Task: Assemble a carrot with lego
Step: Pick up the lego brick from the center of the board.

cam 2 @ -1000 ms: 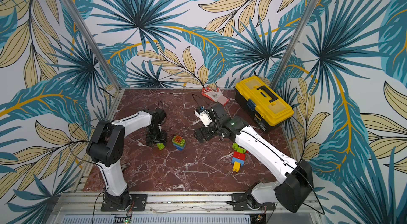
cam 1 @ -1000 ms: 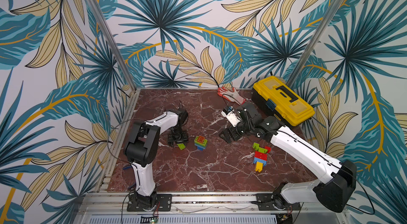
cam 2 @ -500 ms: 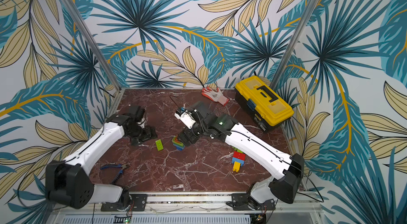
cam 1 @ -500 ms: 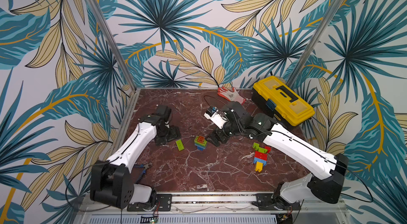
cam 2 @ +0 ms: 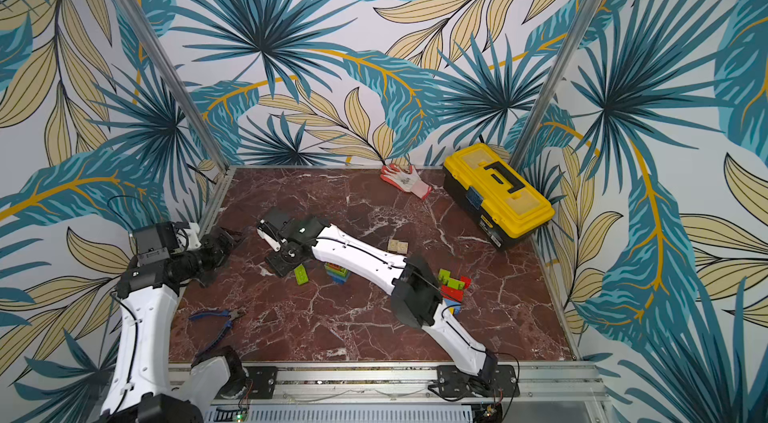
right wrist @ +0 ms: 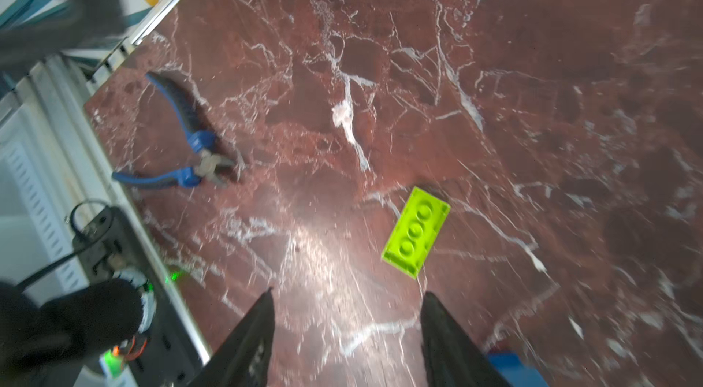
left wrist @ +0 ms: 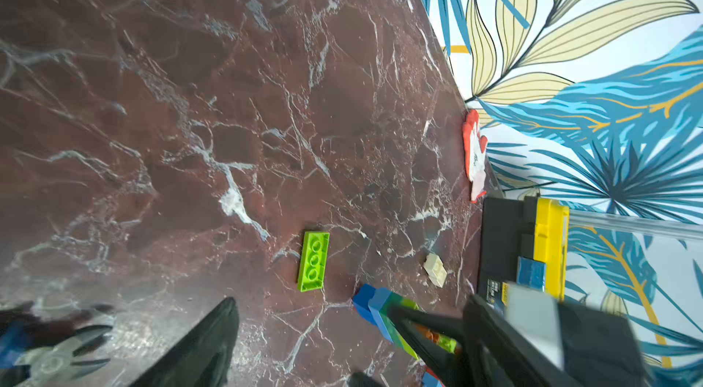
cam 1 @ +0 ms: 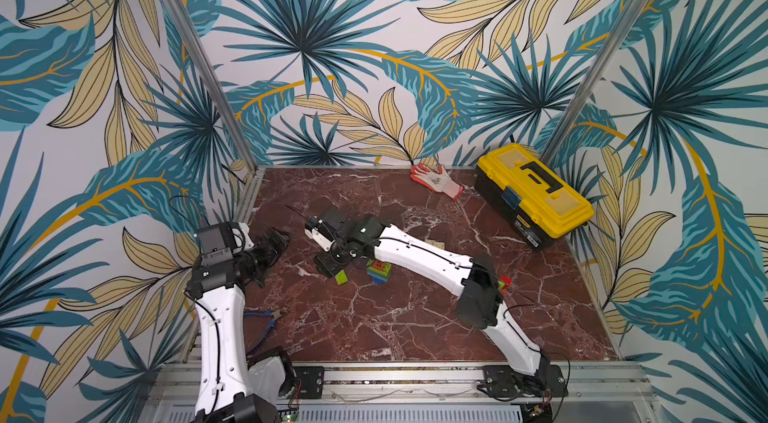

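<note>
The left gripper (cam 1: 278,239) hangs over the left edge of the dark red marble worktop (cam 1: 374,329). Its fingers (left wrist: 213,339) stand wide apart with nothing between them. Blue-handled pliers (cam 2: 216,316) lie near the front-left corner.

The right gripper (right wrist: 348,293) is well above the worktop, left of the middle. Its jaws are parted and empty, with bare marble between them in the right wrist view. Ahead of the jaws, well below the fingertips, lies a lime green oblong lego brick (right wrist: 416,236). The brick lies flat with its hollow underside and three round tubes facing up.

Close to the right of it stands a small stack of lego (cam 1: 379,271) in blue, green and orange layers, just beside the right forearm. Two cream bricks (cam 2: 397,246) sit side by side behind that arm, towards the middle of the worktop. Near the arm's elbow is a loose pile of bricks (cam 2: 453,281) in green, red, yellow and blue, partly hidden by the arm.

A red and white work glove (cam 1: 436,180) lies against the back edge. A yellow and black toolbox (cam 1: 534,194), lid shut, fills the back-right corner.
</note>
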